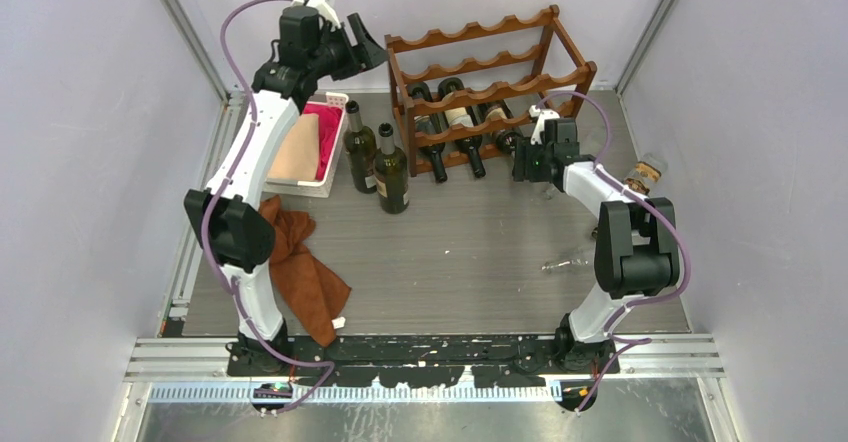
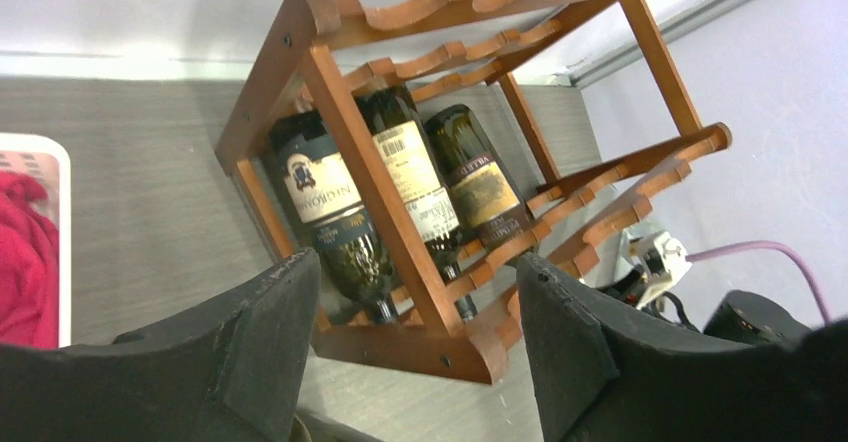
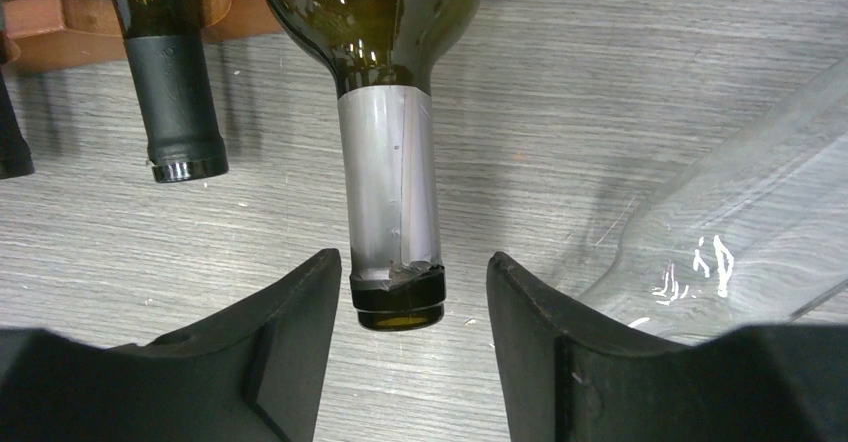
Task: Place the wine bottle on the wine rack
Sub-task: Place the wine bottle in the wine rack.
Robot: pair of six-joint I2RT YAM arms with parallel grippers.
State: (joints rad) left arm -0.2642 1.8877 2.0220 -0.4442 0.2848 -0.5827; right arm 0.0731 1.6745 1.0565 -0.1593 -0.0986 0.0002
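Wine bottle [image 3: 385, 192] is lying on the bottom tier of the wine rack [image 1: 497, 92], foil neck between the right fingers [image 3: 290, 362], which are standing open, not touching it. Left fingers [image 2: 250, 352] are hovering open, empty. Risk: a sideways pull-back clipping the neck or the clear glass [image 3: 720, 232] at 3 o'clock. Only the top view is showing 2 upright bottles [image 1: 391, 174] at the rack's 9 o'clock.

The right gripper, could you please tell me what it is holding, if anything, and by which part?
Nothing: the right gripper straddles the foil-wrapped neck of a wine bottle, with its jaws clear on both sides.
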